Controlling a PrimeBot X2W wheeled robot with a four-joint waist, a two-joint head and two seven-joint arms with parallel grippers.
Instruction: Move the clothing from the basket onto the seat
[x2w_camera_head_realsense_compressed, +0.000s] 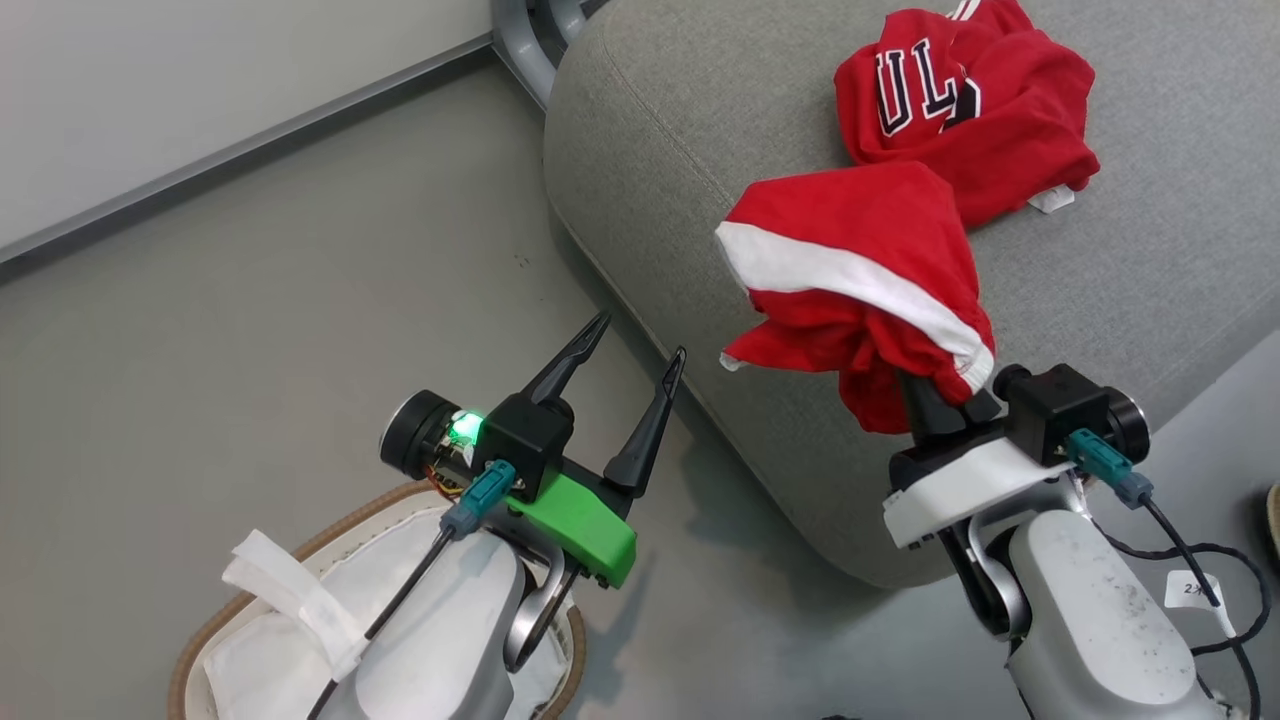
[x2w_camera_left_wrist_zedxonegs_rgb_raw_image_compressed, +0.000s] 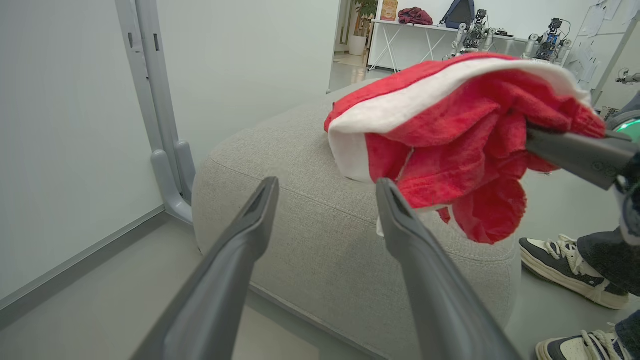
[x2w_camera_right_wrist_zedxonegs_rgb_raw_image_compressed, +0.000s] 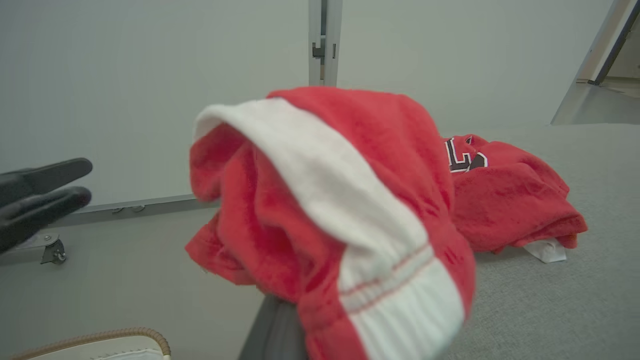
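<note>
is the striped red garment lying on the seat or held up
Held up: the right gripper is shut on the striped garment, which drapes bunched over it above the seat edge.

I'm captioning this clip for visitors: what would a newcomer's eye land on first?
A bright red garment with a white band hangs bunched from the shut right gripper, above the edge of the grey seat. Behind it, a lettered red garment lies on the seat.

Two red garments (x2w_camera_head_realsense_compressed: 860, 290) (x2w_camera_head_realsense_compressed: 970, 110), one basket (x2w_camera_head_realsense_compressed: 180, 680), one white liner (x2w_camera_head_realsense_compressed: 255, 665), one grey seat (x2w_camera_head_realsense_compressed: 1150, 280), two end effectors (x2w_camera_head_realsense_compressed: 642, 335) (x2w_camera_head_realsense_compressed: 940, 405), two sneakers (x2w_camera_left_wrist_zedxonegs_rgb_raw_image_compressed: 565, 270) (x2w_camera_left_wrist_zedxonegs_rgb_raw_image_compressed: 575, 347)
</note>
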